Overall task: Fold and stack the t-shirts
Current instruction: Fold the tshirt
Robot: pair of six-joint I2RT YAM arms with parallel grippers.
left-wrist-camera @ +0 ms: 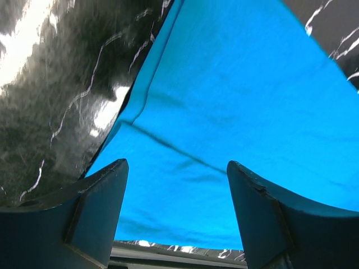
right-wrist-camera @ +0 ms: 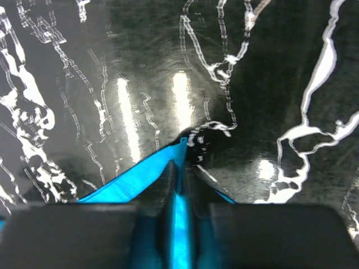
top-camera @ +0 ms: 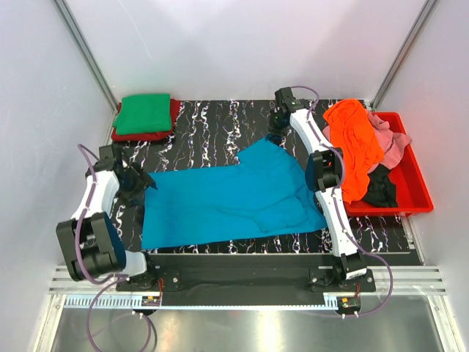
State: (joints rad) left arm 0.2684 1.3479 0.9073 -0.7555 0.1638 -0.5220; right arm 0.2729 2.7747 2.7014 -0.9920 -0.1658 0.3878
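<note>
A teal blue t-shirt (top-camera: 227,198) lies spread flat across the middle of the dark marbled table (top-camera: 205,125). My right gripper (top-camera: 276,133) is at the shirt's far corner; in the right wrist view its jaws (right-wrist-camera: 179,171) are shut on a pinched fold of the teal cloth (right-wrist-camera: 129,188). At the shirt's left edge, my left gripper (top-camera: 141,183) stands open, and in the left wrist view its two fingers (left-wrist-camera: 176,168) straddle the teal cloth (left-wrist-camera: 235,101) with nothing held between them. A folded green t-shirt (top-camera: 143,114) rests on a folded red one (top-camera: 139,136) at the back left.
A red plastic bin (top-camera: 412,192) stands at the right edge, holding an orange shirt (top-camera: 355,143), a pink one (top-camera: 390,143) and a black one (top-camera: 381,189). Grey walls close in the table on three sides.
</note>
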